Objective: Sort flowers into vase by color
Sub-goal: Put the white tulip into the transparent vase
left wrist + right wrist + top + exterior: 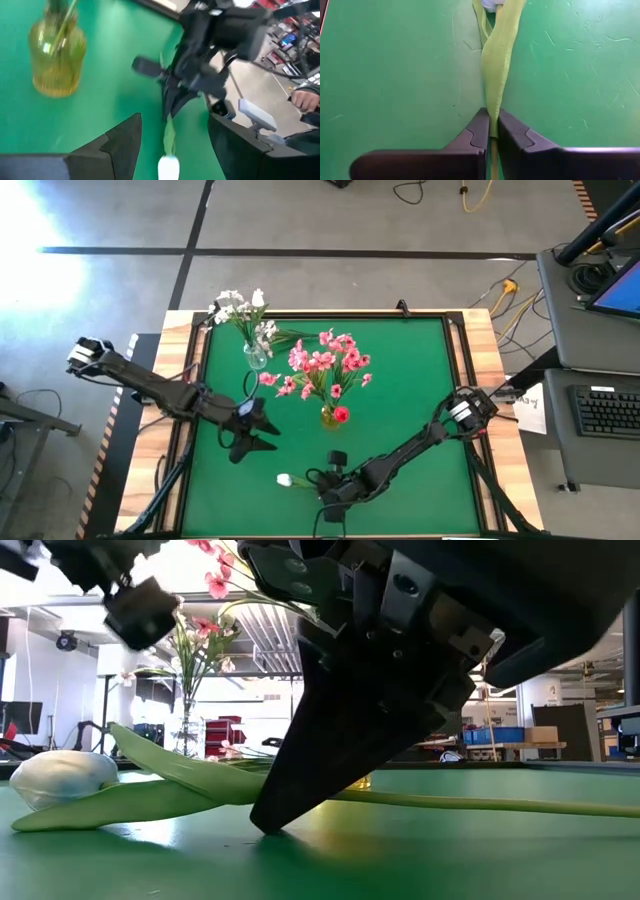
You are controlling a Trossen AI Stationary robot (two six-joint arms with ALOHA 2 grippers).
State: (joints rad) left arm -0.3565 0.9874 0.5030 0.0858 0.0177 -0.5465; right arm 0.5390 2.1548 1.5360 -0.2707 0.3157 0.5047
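Right gripper (490, 131): nearest the camera in its own wrist view, fingers pinched narrow on the stem of the white tulip (285, 479), tips down at the mat.
White tulip: lying flat on the green mat (420, 380), head ahead of the right fingertips, stem running back between them; not lifted as far as the low view shows.
Tulip leaf (499, 55): long green blade, just ahead of the closed fingertips, twisted over the stem.
Left gripper (250, 442): hovers above the mat, near the right gripper, fingers spread wide, nothing held; the tulip head shows between them in the left wrist view.
Yellow vase (330, 416): beyond the right gripper, toward mat centre; holds pink blossom sprays (325, 365) and a red tulip (342, 414).
Clear vase (256, 357): farther out, past the left gripper toward the far edge; holds white blossom sprays (240, 308).
Done: pink and red stems appear sorted into the yellow vase, white sprays into the clear vase.
Left: judged one loose flower only, the white tulip; it likely belongs with the whites in the clear vase.
Progress: near the end; grasp looks made, lift, carry and insert not yet done.
Person: a hand visible beyond the table edge in the left wrist view, well apart from both grippers.
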